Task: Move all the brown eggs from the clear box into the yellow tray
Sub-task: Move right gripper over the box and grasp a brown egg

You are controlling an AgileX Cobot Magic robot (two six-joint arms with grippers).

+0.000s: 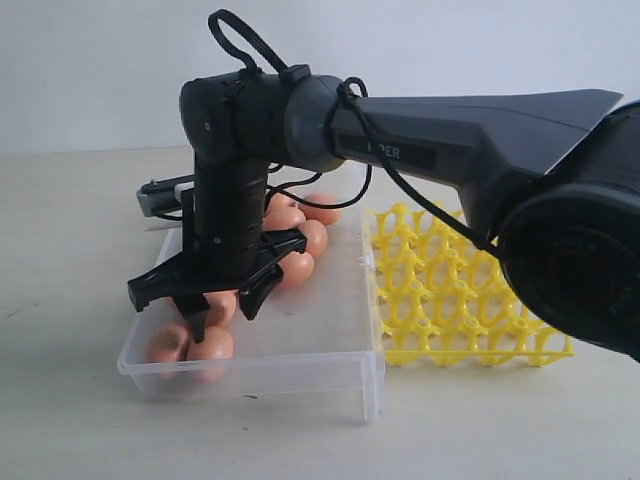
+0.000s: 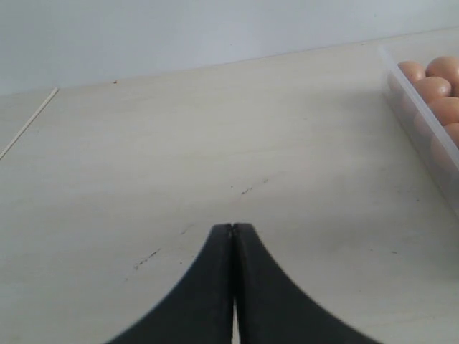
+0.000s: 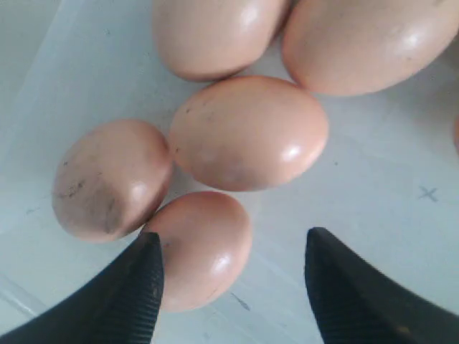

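In the exterior view the clear box (image 1: pixel 300 365) sits on the pale bench (image 1: pixel 80 300) with the yellow tray (image 1: pixel 470 300) just beside its right-hand wall. The brown eggs (image 1: pixel 300 265) lie inside the box, some bunched toward its far end and a few in its near left corner. The right arm (image 1: pixel 470 130) reaches across from the right, its wrist turned down over that near left corner. The right fingers (image 1: pixel 255 290) are spread wide just above the eggs there and hold nothing. In the left wrist view the left fingers (image 2: pixel 233 228) are pressed together tip to tip with nothing between them. They are over bare bench (image 2: pixel 215 129), well apart from the clear box (image 2: pixel 423 129), whose wall shows at the edge of the picture with several brown eggs (image 2: pixel 434 89) behind it. In the right wrist view the right fingers (image 3: pixel 136 294) stand far apart and empty, pointing down at five brown eggs (image 3: pixel 247 132) that rest in a tight cluster on the floor of the clear box (image 3: pixel 373 179). The nearest egg (image 3: pixel 204 247) lies between the fingertips, close against one of them and apart from the other; whether it touches that finger cannot be told. A small cross mark (image 3: pixel 428 193) shows on or under the box floor beside the cluster.
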